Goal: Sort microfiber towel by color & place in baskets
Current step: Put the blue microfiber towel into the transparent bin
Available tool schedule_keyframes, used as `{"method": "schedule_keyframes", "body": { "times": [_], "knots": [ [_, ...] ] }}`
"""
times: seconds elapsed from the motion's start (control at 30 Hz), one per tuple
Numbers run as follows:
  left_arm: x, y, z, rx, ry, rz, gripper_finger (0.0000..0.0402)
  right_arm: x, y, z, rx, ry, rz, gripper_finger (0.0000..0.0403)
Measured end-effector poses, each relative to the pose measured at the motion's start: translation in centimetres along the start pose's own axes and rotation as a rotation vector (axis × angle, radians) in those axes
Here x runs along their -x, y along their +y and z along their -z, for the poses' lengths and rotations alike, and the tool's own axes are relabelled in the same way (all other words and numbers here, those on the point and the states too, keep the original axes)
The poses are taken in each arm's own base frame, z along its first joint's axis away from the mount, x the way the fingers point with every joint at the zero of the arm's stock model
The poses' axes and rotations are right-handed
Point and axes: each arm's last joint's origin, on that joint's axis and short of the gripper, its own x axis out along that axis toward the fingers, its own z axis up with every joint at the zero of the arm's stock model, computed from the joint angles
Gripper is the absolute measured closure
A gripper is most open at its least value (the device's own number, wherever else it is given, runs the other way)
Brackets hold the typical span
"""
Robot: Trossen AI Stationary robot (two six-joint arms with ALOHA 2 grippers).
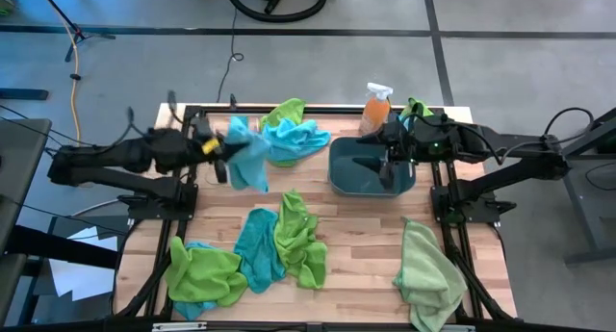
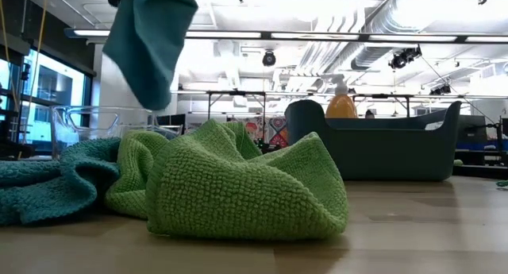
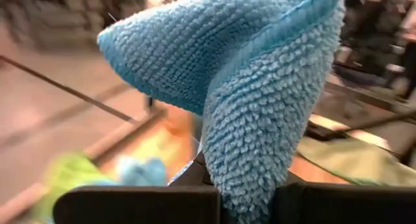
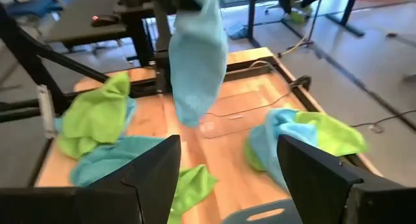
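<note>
My left gripper [image 1: 224,157] is over the table's far left part, shut on a blue towel [image 1: 249,154] that also hangs in the low view [image 2: 151,44]. My right gripper [image 4: 227,178] is open and hovers over the dark teal tub [image 1: 371,168], touching nothing. The clear bin [image 2: 103,119] stands at the far edge, with a blue towel [image 1: 298,138] and a green towel [image 1: 284,114] lying beside it. On the near half of the table lie two green towels [image 1: 202,274] [image 1: 300,238], a teal towel [image 1: 258,247] and a light green towel [image 1: 428,274]. My left gripper pinches the blue towel between its two fingers at a bunched part [image 3: 244,178]; which layers it has is hidden by the cloth itself. The towel is lifted clear and hangs slack below the gripper, its lower end [image 2: 151,99] above the table.
An orange spray bottle [image 1: 375,108] stands at the far edge behind the tub, with a small green thing [image 1: 416,108] beside it. Bare wood [image 1: 366,245] lies between the middle towels and the light green one. Black frame rails run along both table sides.
</note>
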Motion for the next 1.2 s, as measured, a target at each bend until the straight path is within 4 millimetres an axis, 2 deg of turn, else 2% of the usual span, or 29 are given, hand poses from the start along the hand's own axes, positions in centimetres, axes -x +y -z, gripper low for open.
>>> {"method": "schedule_keyframes", "body": {
  "times": [0.17,0.27,0.47,0.63,0.77,0.97,1.2],
  "knots": [
    [0.9,2.2,-2.7,-0.147,0.103,-0.145,0.0401,-0.1,-0.2,0.0,0.037,0.000,0.047,0.0151],
    [0.9,3.2,-3.5,-0.221,0.153,-0.160,0.0401,-0.2,-0.4,0.0,0.034,0.001,0.055,0.0151],
    [-0.2,5.0,-3.0,-0.277,0.213,-0.098,0.0401,-0.2,-0.7,0.0,0.015,0.000,0.067,0.0151],
    [-1.7,6.7,-0.7,-0.223,0.257,-0.034,0.0401,-0.2,-0.7,0.0,-0.023,-0.002,0.067,0.0151],
    [-2.5,8.1,2.5,-0.191,0.328,-0.062,0.0401,-0.3,-0.7,0.0,-0.066,-0.002,0.067,0.0151],
    [-3.4,9.8,7.6,-0.170,0.513,-0.097,0.0401,-0.2,-0.7,0.0,-0.107,-0.004,0.067,0.0151],
    [-5.5,10.8,10.9,-0.137,0.750,-0.101,0.0401,-0.5,-0.6,0.1,-0.108,0.003,0.069,0.0151]
  ]
}}
